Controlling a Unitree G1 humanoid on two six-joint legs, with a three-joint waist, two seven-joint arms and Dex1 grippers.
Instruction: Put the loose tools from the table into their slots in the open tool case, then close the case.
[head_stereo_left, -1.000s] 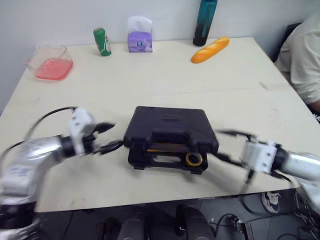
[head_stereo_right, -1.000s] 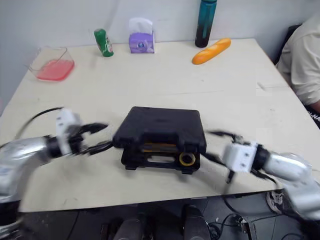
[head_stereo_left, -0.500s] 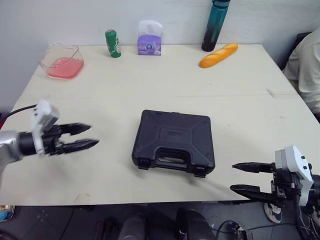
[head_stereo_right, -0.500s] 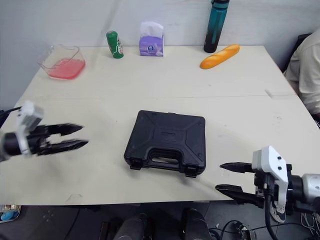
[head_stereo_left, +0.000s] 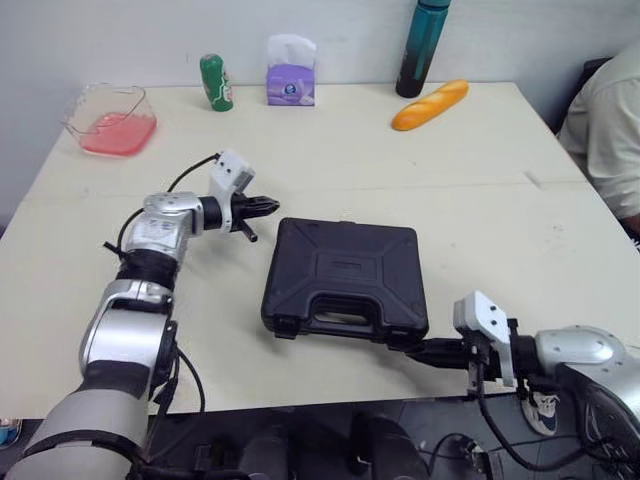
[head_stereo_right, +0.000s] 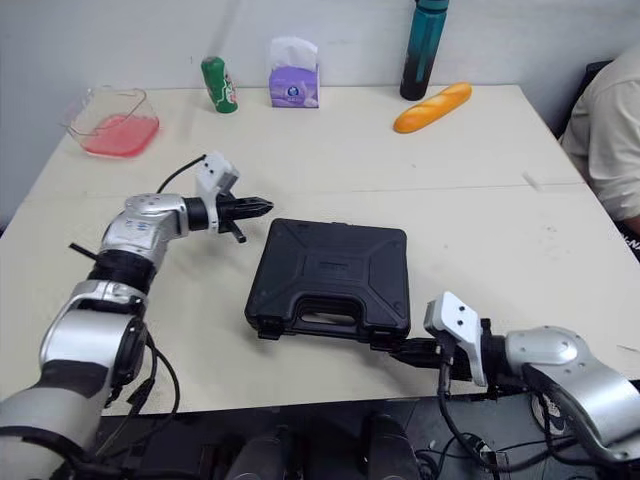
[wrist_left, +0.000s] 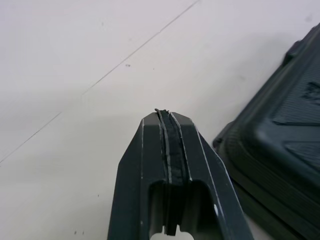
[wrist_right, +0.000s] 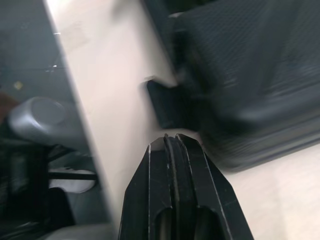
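Note:
The black tool case (head_stereo_left: 345, 279) lies shut and flat on the table, handle toward the near edge. My left gripper (head_stereo_left: 270, 206) is shut and empty, hovering just beyond the case's far left corner (wrist_left: 280, 125); its fingertips (wrist_left: 167, 117) press together. My right gripper (head_stereo_left: 412, 350) is shut and empty too, low at the table's near edge, pointing at the case's front right latch (wrist_right: 167, 105). No loose tools lie on the table.
Along the table's (head_stereo_left: 480, 210) far edge stand a pink-filled clear container (head_stereo_left: 108, 118), a green can (head_stereo_left: 213, 82), a purple tissue pack (head_stereo_left: 291, 72), a dark teal bottle (head_stereo_left: 416, 45) and an orange bread loaf (head_stereo_left: 430, 103). A person's sleeve (head_stereo_left: 605, 125) is at the right.
The case lid, ajar a second ago, lies fully shut. Both grippers have gone from open to shut; the left swung in to the case's far left corner, the right to its front right corner.

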